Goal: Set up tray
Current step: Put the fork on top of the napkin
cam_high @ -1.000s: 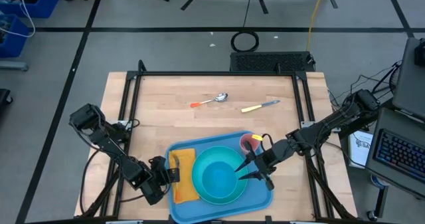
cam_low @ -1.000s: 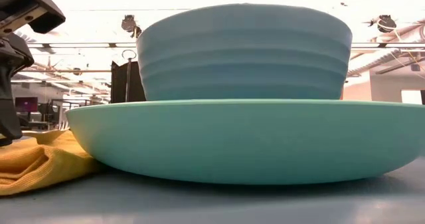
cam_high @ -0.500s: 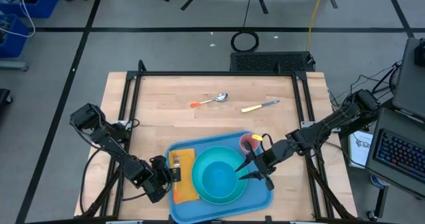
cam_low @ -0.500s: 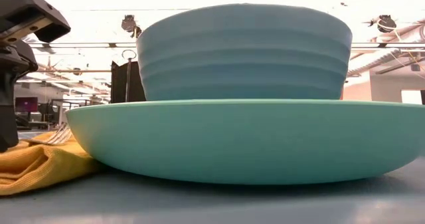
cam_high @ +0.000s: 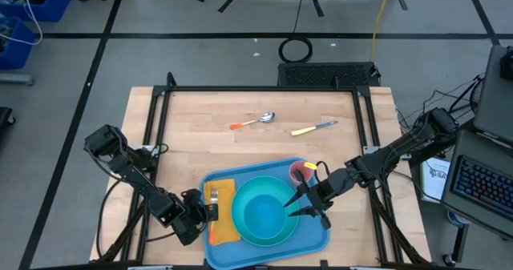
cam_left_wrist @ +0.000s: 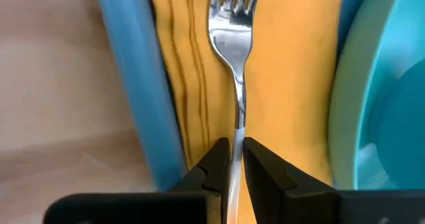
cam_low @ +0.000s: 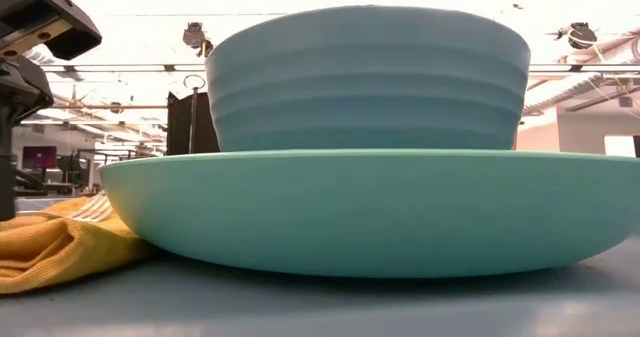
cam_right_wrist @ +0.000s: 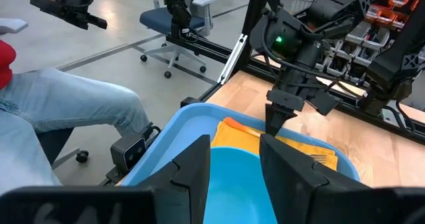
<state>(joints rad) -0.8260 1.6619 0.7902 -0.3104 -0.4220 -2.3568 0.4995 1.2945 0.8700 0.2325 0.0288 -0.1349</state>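
**Left gripper edges back from the fork on the napkin**

Over the last second the left gripper [cam_high: 202, 214] has drawn slightly back toward the tray's left rim, and the fork [cam_left_wrist: 236, 44] now shows on the napkin in the low view; the right arm has not shifted.

The wooden counter [cam_high: 200, 134] sits inside a black frame on a grey floor crossed by dark lines. The low view looks past the dishes into a bright room with ceiling fixtures; the right wrist view shows a person's jeans-clad leg and an office chair beyond the counter.

The blue tray [cam_high: 317, 236] lies at the counter's near edge, centred between the two arms. On the tray, a round teal plate [cam_high: 240, 230] carries a blue bowl [cam_high: 264, 214]. Left of the plate, a yellow napkin [cam_high: 224, 230] lies on the tray. A pink cup [cam_high: 301, 172] stands at the tray's far right corner.

The left gripper hovers at the tray's left rim, jaws narrowed with the fork's handle running between them; whether the pads touch it, I cannot tell. The right gripper [cam_high: 298, 203] hangs over the plate's right side, fingers [cam_right_wrist: 192, 167] parted, holding nothing.

Beyond the tray on the bare counter lie a spoon [cam_high: 255, 122] and a yellow-handled knife [cam_high: 314, 128].
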